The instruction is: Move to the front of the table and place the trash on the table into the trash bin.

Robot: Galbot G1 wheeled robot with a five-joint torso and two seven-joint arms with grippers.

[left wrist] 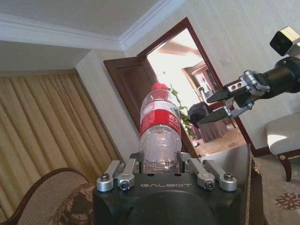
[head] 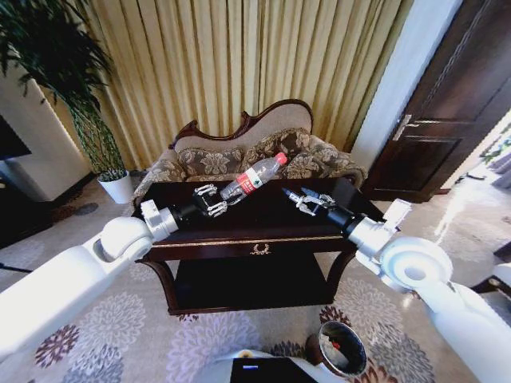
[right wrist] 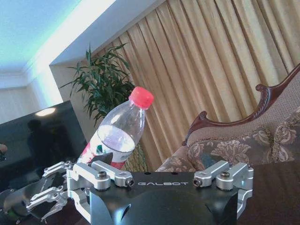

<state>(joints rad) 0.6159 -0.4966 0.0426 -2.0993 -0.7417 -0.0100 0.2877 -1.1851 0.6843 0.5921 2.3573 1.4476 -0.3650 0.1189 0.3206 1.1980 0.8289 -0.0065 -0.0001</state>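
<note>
My left gripper [head: 211, 200] is shut on the base of the clear plastic bottle [head: 252, 179] and holds it above the dark table [head: 255, 232], tilted with its red cap up and to the right. The left wrist view looks along the bottle [left wrist: 160, 129], with my left gripper [left wrist: 159, 163] clamped around its lower end. My right gripper [head: 308, 200] hovers open over the table's right part, beside the bottle and apart from it, holding nothing; it appears again in the left wrist view [left wrist: 224, 104]. The round dark trash bin [head: 344, 349] stands on the carpet in front of the table, to the right.
An ornate patterned sofa [head: 255, 152] sits right behind the table, with gold curtains behind it. A potted plant [head: 120, 187] stands back left and a dark door [head: 455, 104] back right. Patterned carpet spreads around the table's front.
</note>
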